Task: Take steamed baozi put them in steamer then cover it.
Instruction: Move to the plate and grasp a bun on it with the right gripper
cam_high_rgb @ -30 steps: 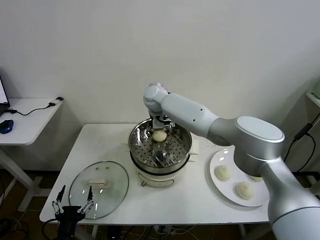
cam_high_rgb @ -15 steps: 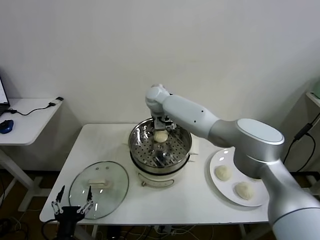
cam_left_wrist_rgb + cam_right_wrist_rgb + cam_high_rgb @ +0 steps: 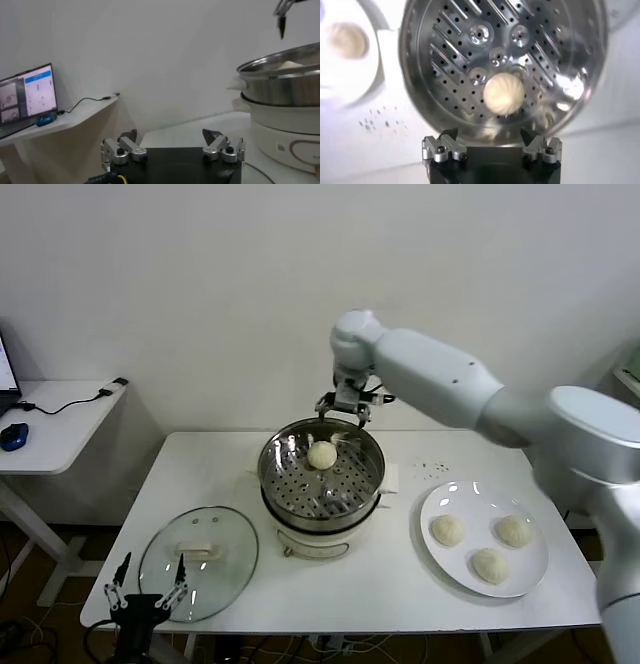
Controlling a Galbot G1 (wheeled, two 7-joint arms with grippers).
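A: So, where do we see the steamed baozi? One cream bun (image 3: 322,454) lies on the perforated tray inside the steamer (image 3: 320,496), toward the far side of the pot; from the right wrist view the same bun (image 3: 504,93) sits alone on the holed metal.

B: And we count three more buns on the white plate (image 3: 440,499) to the right of the steamer: one (image 3: 447,530) nearest the pot, one (image 3: 514,530) farther right, one (image 3: 489,565) toward the front edge.

A: What of the right gripper (image 3: 348,413)? We see it raised above the far rim of the steamer, its fingers spread apart and holding nothing, clear of the bun below.

B: Agreed. In its own wrist view the two fingers (image 3: 445,147) stand wide with only the pot showing between them.

A: The left gripper (image 3: 148,585) hangs low at the front left corner of the tabletop (image 3: 215,459), just at the near edge of the cover (image 3: 198,562). Its fingers are released too, empty.

B: We see the cover lying flat on the tabletop, left of and in front of the steamer, white handle up. The steamer stands uncovered. Off to the far left, a side desk (image 3: 60,419) carries a cable.
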